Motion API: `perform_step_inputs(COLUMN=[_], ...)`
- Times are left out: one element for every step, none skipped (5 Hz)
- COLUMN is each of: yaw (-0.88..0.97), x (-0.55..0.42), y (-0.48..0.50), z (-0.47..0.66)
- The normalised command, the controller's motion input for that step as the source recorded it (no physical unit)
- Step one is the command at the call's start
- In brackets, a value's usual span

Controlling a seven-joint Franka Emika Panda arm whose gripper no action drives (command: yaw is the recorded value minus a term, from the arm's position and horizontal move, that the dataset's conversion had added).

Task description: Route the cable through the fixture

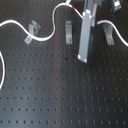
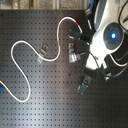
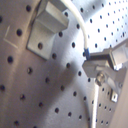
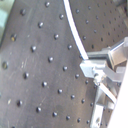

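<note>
A white cable snakes across a black worktop patterned with a regular grid of small holes, seen in both exterior views. A small green band and a red mark break the cable's white in the first exterior view. Three brackets, among them one at the first exterior view's left, are bare silver-grey metal. The Franka arm is white in the second exterior view, with a glowing blue light set in a dark ring. In the first wrist view, the metal fingers read grey against the dotted worktop.
</note>
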Motion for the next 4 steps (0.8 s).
perform_step_inputs(yaw=[-0.47, -0.3, -0.22, -0.45], x=[0.121, 0.173, 0.134, 0.134], y=[0.341, 0.328, 0.229, 0.13], z=[0.09, 0.08, 0.05, 0.09])
